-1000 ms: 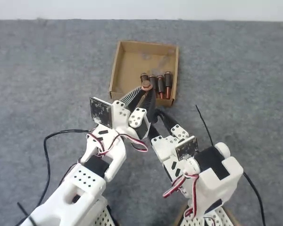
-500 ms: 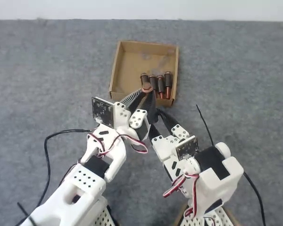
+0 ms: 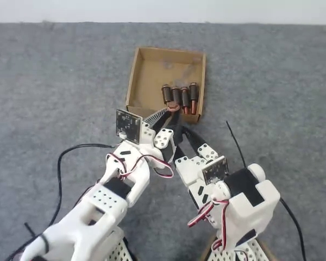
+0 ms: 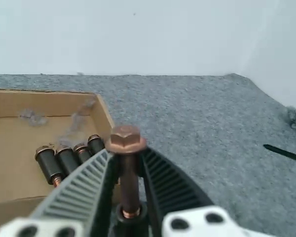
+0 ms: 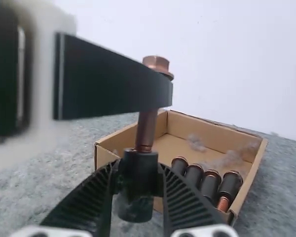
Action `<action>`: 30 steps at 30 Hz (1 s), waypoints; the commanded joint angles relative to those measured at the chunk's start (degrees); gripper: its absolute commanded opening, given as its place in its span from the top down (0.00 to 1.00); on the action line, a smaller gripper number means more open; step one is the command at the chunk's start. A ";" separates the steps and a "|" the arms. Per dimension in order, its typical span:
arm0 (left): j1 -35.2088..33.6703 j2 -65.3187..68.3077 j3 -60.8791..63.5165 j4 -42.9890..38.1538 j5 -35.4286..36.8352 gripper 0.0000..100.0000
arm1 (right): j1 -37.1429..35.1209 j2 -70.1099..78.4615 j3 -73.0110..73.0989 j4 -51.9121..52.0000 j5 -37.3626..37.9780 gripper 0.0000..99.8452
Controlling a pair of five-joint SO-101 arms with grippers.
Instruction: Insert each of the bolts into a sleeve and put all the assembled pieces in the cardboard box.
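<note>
Inside the sleeve [image 5: 136,180], bolt [image 5: 148,126] end hidden.

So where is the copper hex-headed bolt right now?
High view: the copper hex-headed bolt stands upright in the left end effector, by the brown cardboard box's near wall.

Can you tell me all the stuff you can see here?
cardboard box: one, brown, on the carpet just beyond the grippers
assembled pieces: four, black with copper ends, side by side inside the box
bolt: one, copper, upright, its lower end in the sleeve
sleeve: one, black, under the bolt
carpet: grey, under everything
left gripper: black fingers shut on the bolt
right gripper: black fingers shut on the sleeve
</note>
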 commanded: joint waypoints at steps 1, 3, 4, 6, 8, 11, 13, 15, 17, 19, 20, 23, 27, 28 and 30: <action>-1.76 4.75 -2.51 -4.75 -0.62 0.99 | 1.63 -1.01 1.41 -1.63 0.79 0.99; -1.67 4.66 -2.51 -4.75 -0.62 0.99 | 2.24 -1.01 1.32 -1.63 0.79 0.99; -1.58 4.40 -2.42 -4.75 -0.62 0.99 | 2.51 -1.10 1.32 -1.63 0.79 0.99; -1.58 3.87 -2.24 -4.66 -0.62 0.99 | 2.51 -1.10 1.05 -1.63 0.79 0.99; -1.58 3.69 -2.15 -4.13 -0.62 0.99 | 2.59 -1.10 0.70 -1.63 0.79 0.99; -1.58 3.60 -2.33 -2.02 -0.62 0.99 | 3.03 -1.10 0.70 -1.63 0.79 0.99; -1.32 3.60 -2.33 -0.97 -0.62 0.99 | 3.74 -1.10 0.53 -1.63 0.79 0.99; -0.26 3.60 -2.33 -0.18 -0.62 0.99 | 3.74 -1.10 0.26 -1.63 0.79 0.99; 0.35 3.60 -2.33 0.35 -0.62 0.99 | 3.74 -1.10 0.26 -1.63 0.79 0.99; 0.26 3.60 -2.33 0.97 -0.70 0.99 | 3.74 -1.10 0.18 -1.63 0.79 0.99; 0.18 3.60 -2.33 1.05 -0.88 0.99 | 3.82 -1.10 0.18 -1.63 0.79 0.99; 0.26 3.60 -2.24 2.55 -4.22 0.99 | 3.82 -1.10 0.18 -1.63 0.79 0.99; 0.35 3.60 -2.33 3.87 -5.89 0.99 | 3.82 -1.10 0.18 -1.63 0.79 0.99; 0.35 3.60 -2.33 3.87 -5.89 0.99 | 3.82 -1.10 0.18 -1.63 0.79 0.99; 0.35 3.60 -2.51 3.87 -5.89 0.99 | 3.91 -1.10 0.18 -1.63 0.79 0.99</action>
